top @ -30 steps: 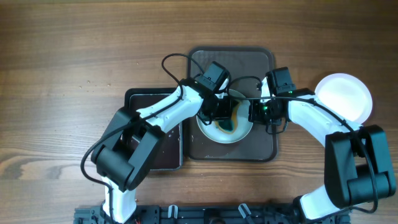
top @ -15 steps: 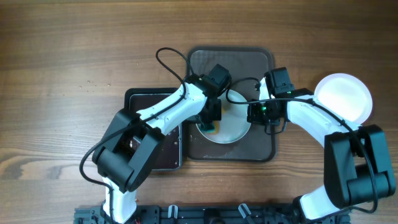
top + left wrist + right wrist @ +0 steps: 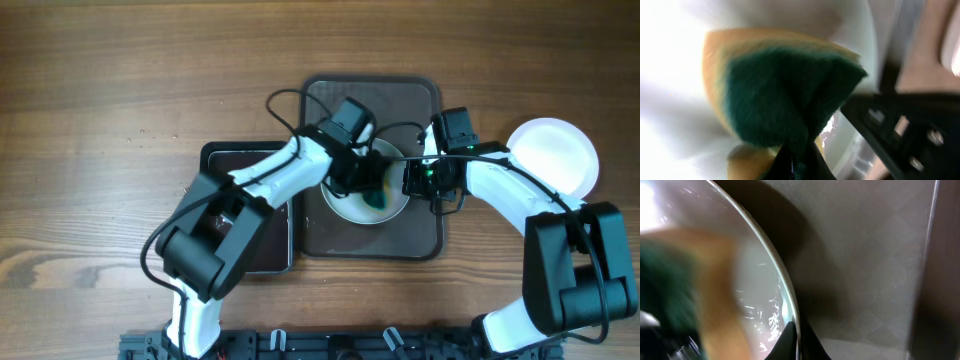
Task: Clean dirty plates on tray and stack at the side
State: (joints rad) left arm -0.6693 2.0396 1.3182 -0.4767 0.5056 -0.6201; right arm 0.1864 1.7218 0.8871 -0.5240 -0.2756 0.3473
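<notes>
From my remote station, I saw the left gripper [image 3: 795, 162] pinching a green-and-yellow sponge [image 3: 785, 95], its soft face pressed onto the white plate [image 3: 345, 208]. My right gripper [image 3: 799, 340] was clamped on that plate's right rim, one finger on either side. The plate sat in the middle of the dark tray [image 3: 400, 100]. Well off to the right, a second white plate [image 3: 553, 155] lay on the wooden table [image 3: 120, 90].
</notes>
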